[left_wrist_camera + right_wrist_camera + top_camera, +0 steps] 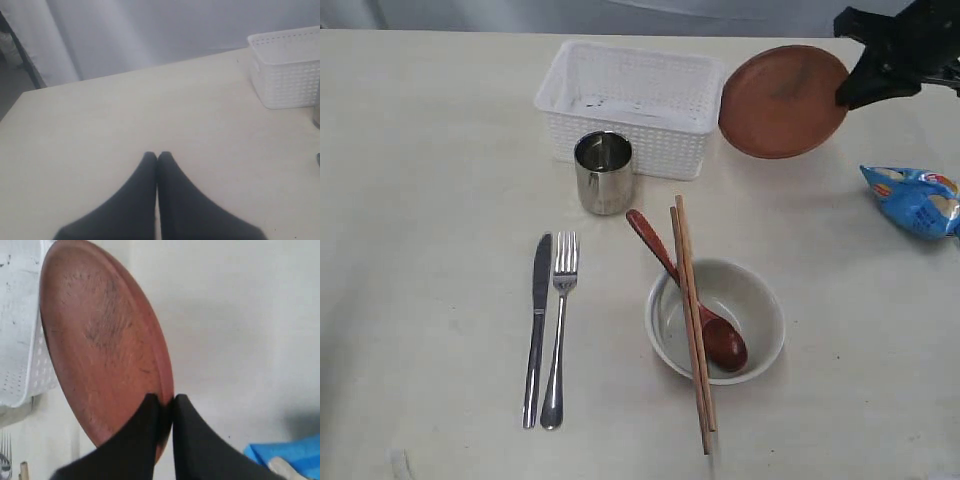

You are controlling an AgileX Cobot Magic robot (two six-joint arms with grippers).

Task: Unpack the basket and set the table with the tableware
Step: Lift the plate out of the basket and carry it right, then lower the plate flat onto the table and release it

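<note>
One round brown plate [783, 100], pinched at its rim by my right gripper [168, 410], hangs tilted just beside the white lattice plastic basket [640, 140], reaching from the jaws toward that basket above the pale cream table [430, 200], while my left gripper [157, 157] is closed on nothing.

The white lattice plastic basket [640, 135] looks matt, the round steel cup [604, 185] mirror-bright. The round brown plate [782, 100] shows a dull, scuffed face; the reddish-brown wooden spoon [724, 343] gleams.

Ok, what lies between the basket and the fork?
The steel cup stands upright just before the basket's front wall; from there to the fork the table is bare. Exterior view shows it.
</note>
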